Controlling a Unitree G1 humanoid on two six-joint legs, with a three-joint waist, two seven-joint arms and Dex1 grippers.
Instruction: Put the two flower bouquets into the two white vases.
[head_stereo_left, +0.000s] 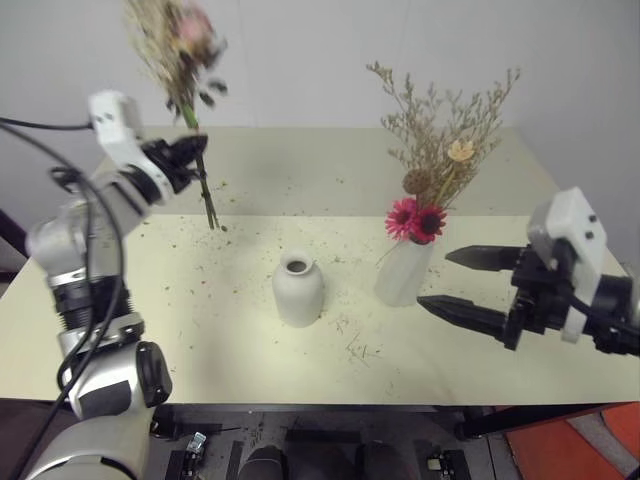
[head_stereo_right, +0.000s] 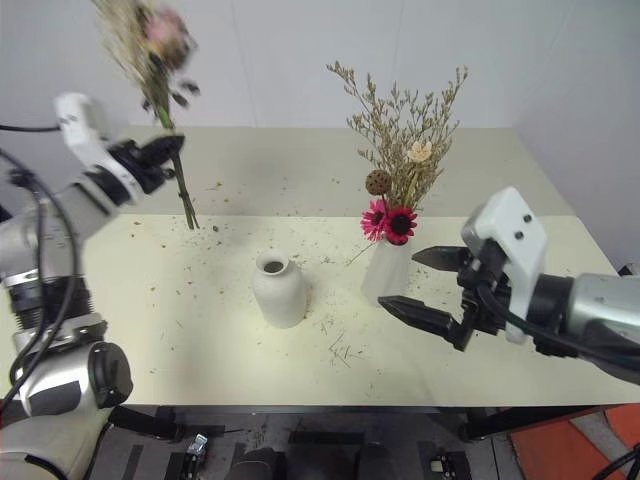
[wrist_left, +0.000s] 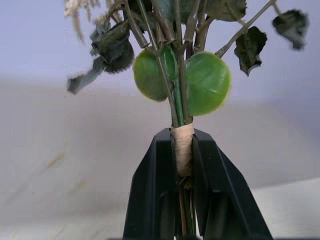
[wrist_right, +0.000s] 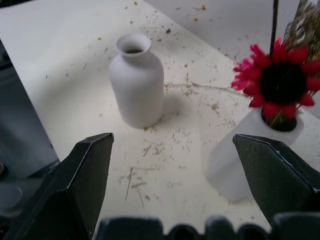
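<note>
- Nearest the camera, the right gripper (head_stereo_left: 458, 283) hung well above the cream surface (head_stereo_left: 200, 340) at its right side, jaws spread wide and holding nothing, pointing toward the taller vase.
- Just beyond those jaws stood the taller white vase (head_stereo_left: 402, 272), upright and right of centre, already carrying the pink-red daisy bouquet (head_stereo_left: 440, 150); its two bright blooms sat at the vase mouth, with tan sprigs and a brown seed head rising above.
- Left of it, near the middle of the surface and apart from the taller vase, stood the short round-bellied vase (head_stereo_left: 298, 288), upright, its narrow neck open with nothing in it.
- Bits of dried plant litter (head_stereo_left: 355, 348) lay scattered over the surface around both vases.
- Farther back on the left, the left gripper (head_stereo_left: 190, 152) was raised well above the surface, jaws clamped on the taped stems of the pale pink rose bouquet (head_stereo_left: 182, 45), which stood roughly upright, blooms up, stem ends hanging below.
</note>
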